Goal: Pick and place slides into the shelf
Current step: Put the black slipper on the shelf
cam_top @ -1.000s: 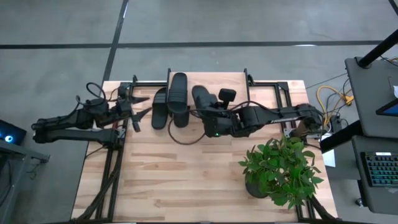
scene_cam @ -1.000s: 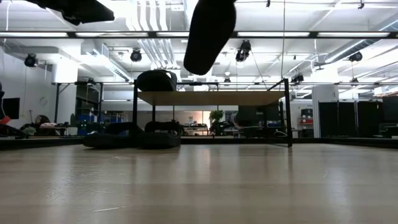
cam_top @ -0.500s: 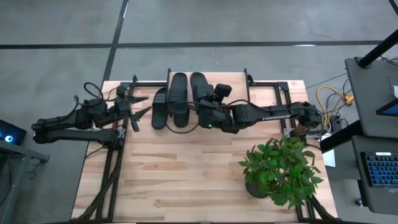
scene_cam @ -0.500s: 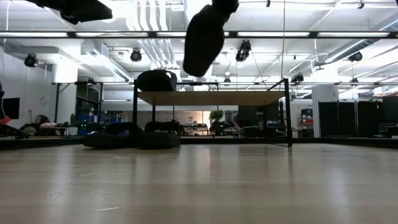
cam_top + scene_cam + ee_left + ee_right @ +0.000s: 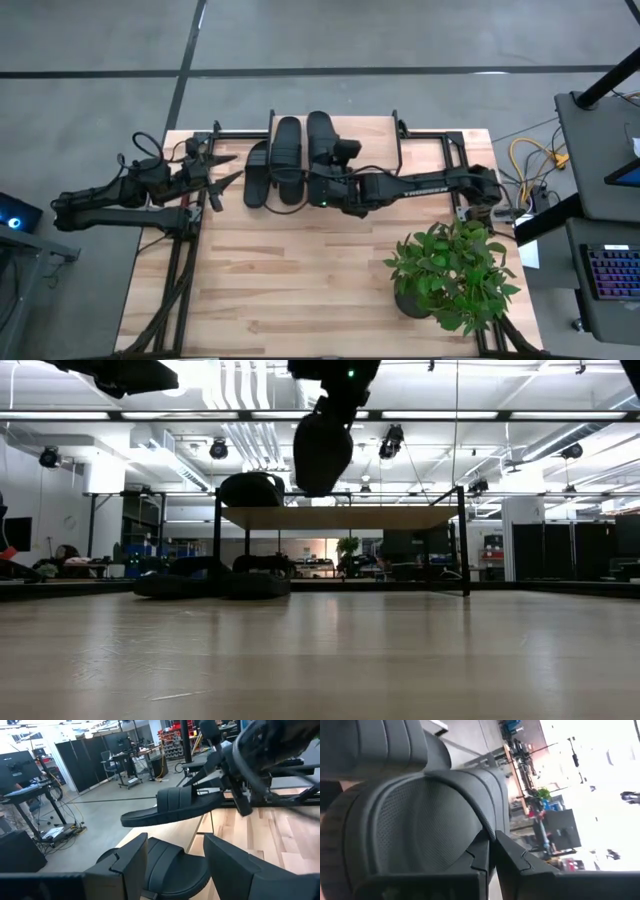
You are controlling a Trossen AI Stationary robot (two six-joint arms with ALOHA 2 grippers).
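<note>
My right gripper (image 5: 322, 183) is clamped tight on a slide (image 5: 320, 140), holding it by the strap. The slide hangs ahead of my fingers (image 5: 485, 860), raised over the shelf (image 5: 375, 128) top; in the low view it (image 5: 322, 450) sits above the board (image 5: 340, 517), not touching it. Just beside it, on the side away from my right arm, a second slide (image 5: 288, 158) lies lengthwise on the shelf top, nearly parallel to mine. Two more slides (image 5: 258, 172) rest lower down by that one, on the table (image 5: 300, 290) at the shelf's left end.

My left gripper (image 5: 222, 172) waits with fingers (image 5: 131, 860) apart, holding nothing, near the shelf's left end; one slide (image 5: 172, 870) lies just ahead of and below them.

A potted plant (image 5: 450, 270) stands well behind my right wrist, near the table's edge.
</note>
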